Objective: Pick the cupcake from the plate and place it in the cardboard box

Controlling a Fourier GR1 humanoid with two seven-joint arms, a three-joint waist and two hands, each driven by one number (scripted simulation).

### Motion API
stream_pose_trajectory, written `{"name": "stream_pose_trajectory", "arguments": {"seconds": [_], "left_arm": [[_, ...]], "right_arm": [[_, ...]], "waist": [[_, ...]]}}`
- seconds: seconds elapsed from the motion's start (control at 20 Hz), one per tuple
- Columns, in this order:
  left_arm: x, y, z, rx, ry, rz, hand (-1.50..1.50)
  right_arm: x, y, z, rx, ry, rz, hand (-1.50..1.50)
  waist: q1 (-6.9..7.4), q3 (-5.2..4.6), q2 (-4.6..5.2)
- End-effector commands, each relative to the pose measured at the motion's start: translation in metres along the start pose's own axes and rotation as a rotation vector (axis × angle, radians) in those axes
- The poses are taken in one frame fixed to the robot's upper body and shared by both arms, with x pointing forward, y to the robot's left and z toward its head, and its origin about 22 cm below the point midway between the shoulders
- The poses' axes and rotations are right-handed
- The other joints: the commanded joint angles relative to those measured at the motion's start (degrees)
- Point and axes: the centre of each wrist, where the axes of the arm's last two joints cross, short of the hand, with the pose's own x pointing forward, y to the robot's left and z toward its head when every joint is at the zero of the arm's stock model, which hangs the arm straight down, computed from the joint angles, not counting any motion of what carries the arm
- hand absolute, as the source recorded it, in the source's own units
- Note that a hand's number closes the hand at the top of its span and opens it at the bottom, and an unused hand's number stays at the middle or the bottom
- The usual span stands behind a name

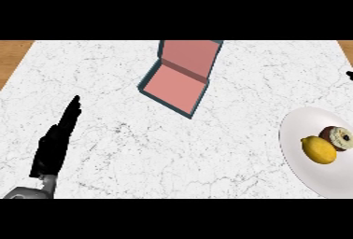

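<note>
Resting at 8 o'clock, left hand is held straight-fingered, empty. Cupcake is seated on plate at 4; box at 12 lies open for drop-in. Right hand at 3: cannot tell.

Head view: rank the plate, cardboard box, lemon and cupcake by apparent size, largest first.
1-2. cardboard box and plate: about alike. The plate is cut off by the right edge, so I won't rank them.
3. lemon.
4. cupcake: slightly smaller, partly hidden by the lemon.
</note>
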Motion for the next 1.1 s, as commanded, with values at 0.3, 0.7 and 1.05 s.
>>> {"name": "stream_pose_trajectory", "arguments": {"seconds": [0.3, 0.7, 1.05], "left_arm": [[-0.008, 0.007, -0.003, 0.031, 0.021, 0.003, 0.0], [-0.018, 0.0, 0.005, 0.014, 0.009, -0.013, 0.0], [-0.012, -0.006, 0.001, 0.034, 0.016, -0.003, 0.0]], "right_arm": [[-0.021, 0.034, -0.021, 0.285, 0.006, 0.112, -1.5], [-0.045, 0.055, -0.02, 0.276, 0.061, 0.135, -1.5], [-0.051, 0.062, -0.035, 0.304, 0.111, 0.168, -1.5]], "waist": [[-1.65, -0.1, -0.57], [-2.04, -0.1, -0.65], [-2.03, -0.1, -0.63]]}}
